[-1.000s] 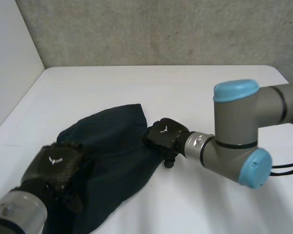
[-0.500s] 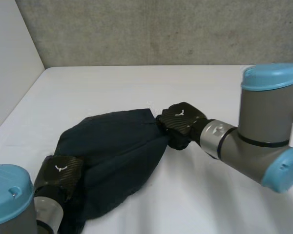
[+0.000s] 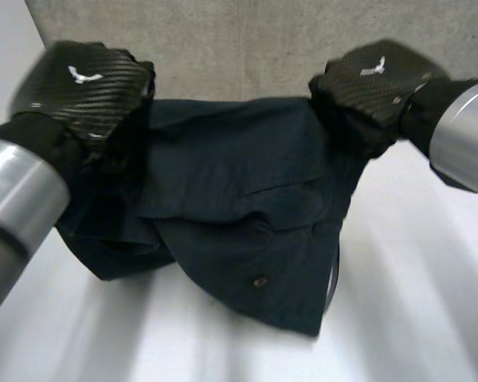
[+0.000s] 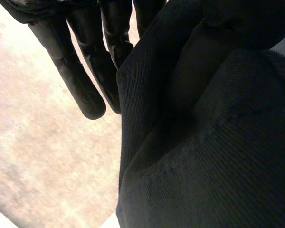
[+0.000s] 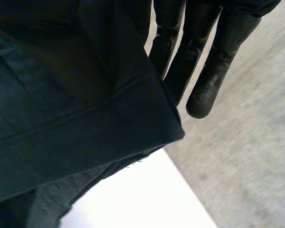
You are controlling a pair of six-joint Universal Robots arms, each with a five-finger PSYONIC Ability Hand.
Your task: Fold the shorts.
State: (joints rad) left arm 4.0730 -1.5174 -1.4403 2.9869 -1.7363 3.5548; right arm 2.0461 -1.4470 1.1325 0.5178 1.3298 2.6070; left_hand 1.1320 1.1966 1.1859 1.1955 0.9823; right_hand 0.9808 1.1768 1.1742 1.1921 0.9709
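The dark navy shorts (image 3: 239,199) hang in the air above the white table (image 3: 414,302), stretched between my two hands. My left hand (image 3: 84,79) grips one upper corner of the cloth, and my right hand (image 3: 374,79) grips the other upper corner. In the left wrist view the shorts (image 4: 204,142) lie pinched along the straight fingers (image 4: 85,71). In the right wrist view a hemmed edge of the shorts (image 5: 61,95) is pinched against the fingers (image 5: 209,71). The lower part of the cloth sags in folds, with a small button (image 3: 259,282) showing.
A grey concrete wall (image 3: 239,48) stands behind the table. The table's bare white top lies beneath and to the right of the hanging cloth.
Both hands closed on the shorts where they lay on the table and lifted them high. The cloth now hangs spread between the hands.
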